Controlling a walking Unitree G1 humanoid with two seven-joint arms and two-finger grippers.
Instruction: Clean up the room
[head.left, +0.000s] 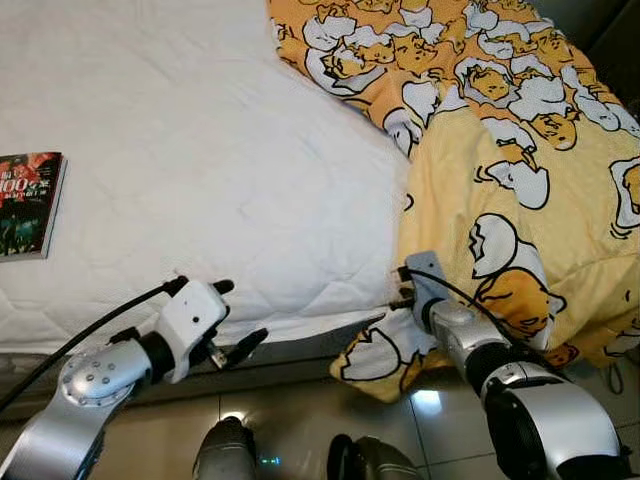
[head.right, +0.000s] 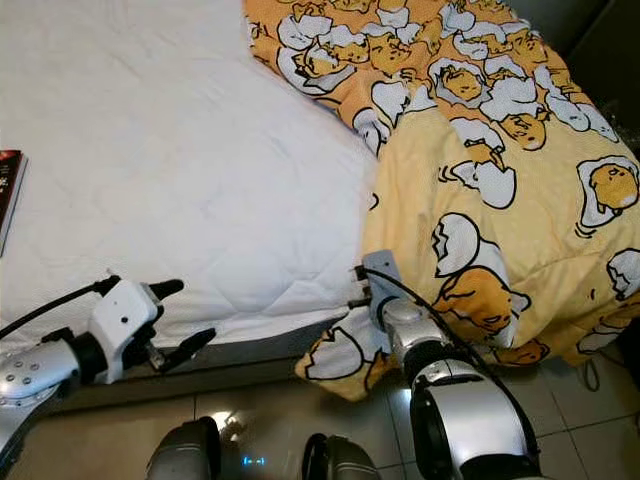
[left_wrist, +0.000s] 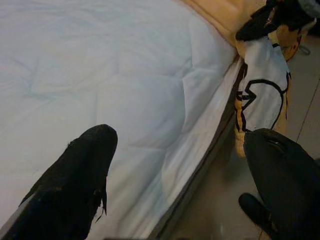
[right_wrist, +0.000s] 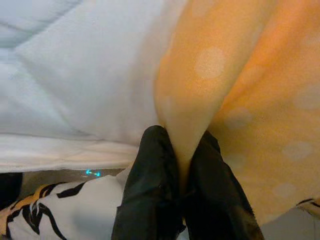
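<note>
A yellow quilt (head.left: 520, 150) printed with egg characters covers the right part of the bed and hangs over its front edge toward the floor. My right gripper (right_wrist: 181, 172) is shut on a fold of this quilt at the mattress edge, and its wrist (head.left: 425, 285) shows there in the left eye view. My left gripper (head.left: 232, 318) is open at the bed's front edge, over the white mattress (head.left: 200, 170), holding nothing. Its two black fingers (left_wrist: 75, 180) spread wide in the left wrist view.
A book (head.left: 28, 203) with a dark red cover lies on the mattress at the far left. Shiny tiled floor (head.left: 290, 425) runs along the front of the bed. A quilt corner (head.left: 375, 355) dangles near the floor.
</note>
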